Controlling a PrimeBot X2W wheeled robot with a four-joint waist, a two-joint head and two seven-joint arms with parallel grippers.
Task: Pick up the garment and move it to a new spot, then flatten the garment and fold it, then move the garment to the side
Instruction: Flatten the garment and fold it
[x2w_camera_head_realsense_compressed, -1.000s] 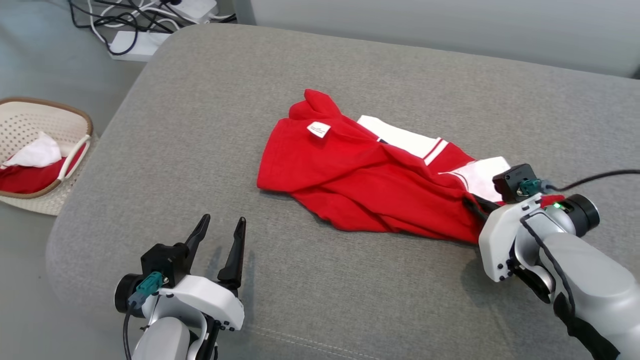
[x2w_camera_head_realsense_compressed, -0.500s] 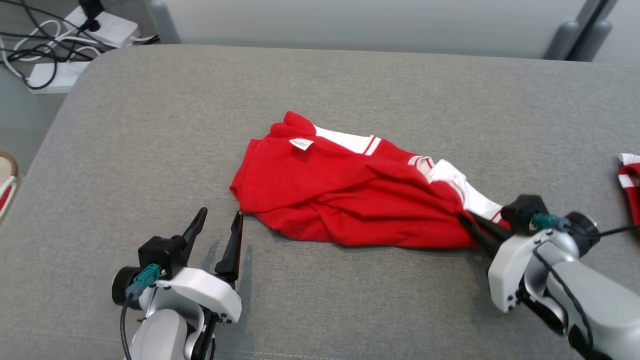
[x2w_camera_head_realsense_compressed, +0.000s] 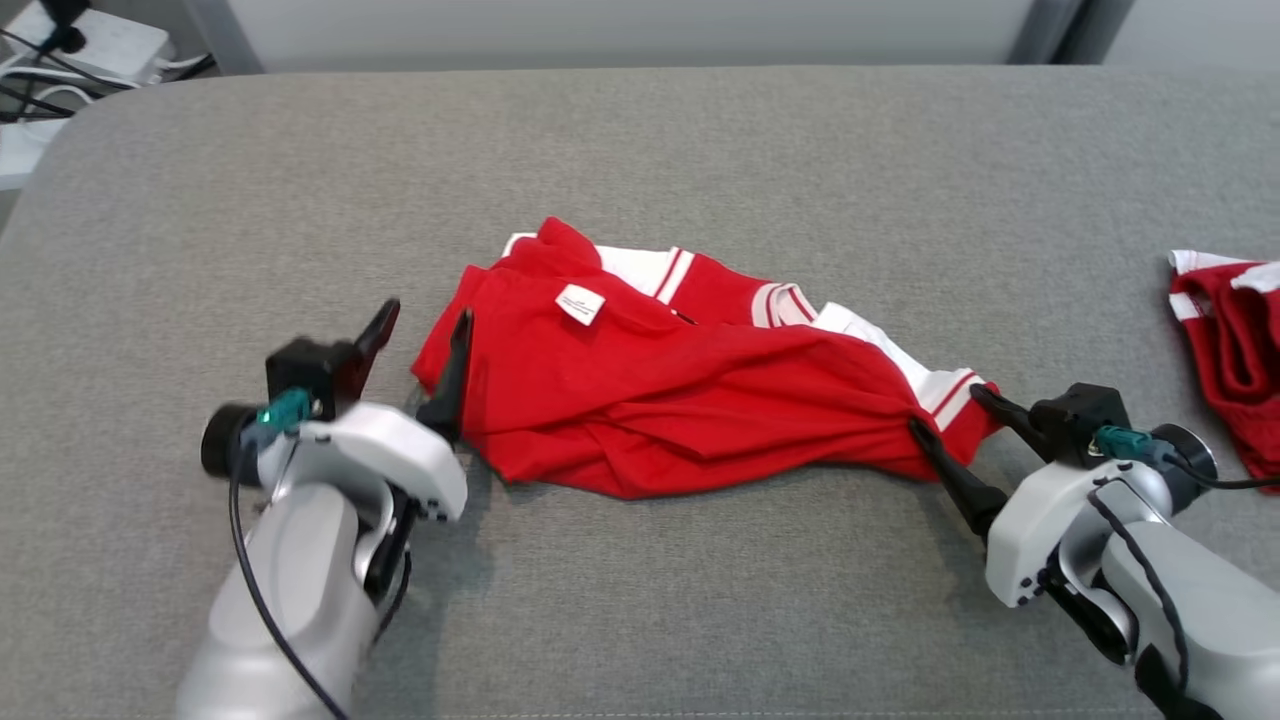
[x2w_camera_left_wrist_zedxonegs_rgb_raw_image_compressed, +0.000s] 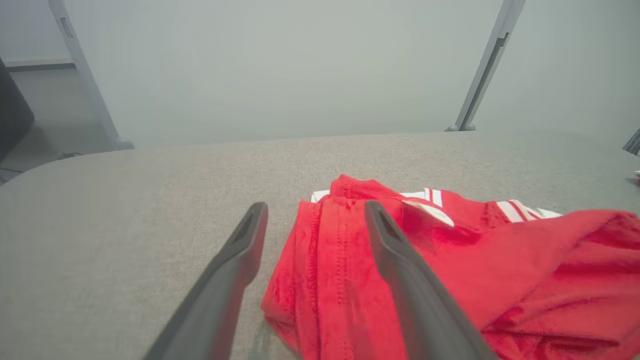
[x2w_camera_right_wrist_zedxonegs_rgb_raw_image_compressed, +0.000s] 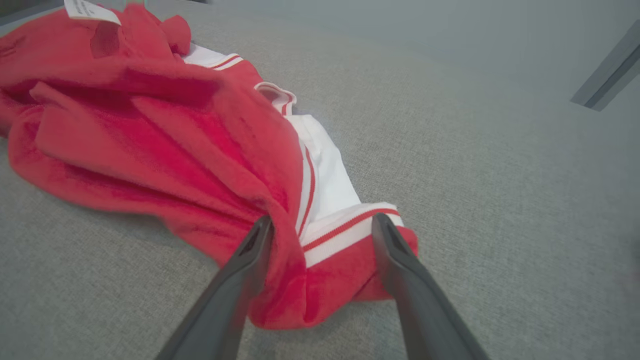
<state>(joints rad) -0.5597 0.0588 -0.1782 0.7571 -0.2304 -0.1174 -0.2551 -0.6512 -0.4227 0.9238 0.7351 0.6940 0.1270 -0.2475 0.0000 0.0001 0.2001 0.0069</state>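
Nearest, the left gripper has its fingers spread, one over the bare cushion and one over the left hem of the red garment. The right gripper is likewise spread wide. Its fingers sit either side of the garment's bunched right end, with the white-striped cuff between them unpinched. The garment lies crumpled across the middle of the grey cushion, white label up. Further right, well apart, lies a second red-and-white cloth. Beyond the far-left corner sits a power strip with cables.
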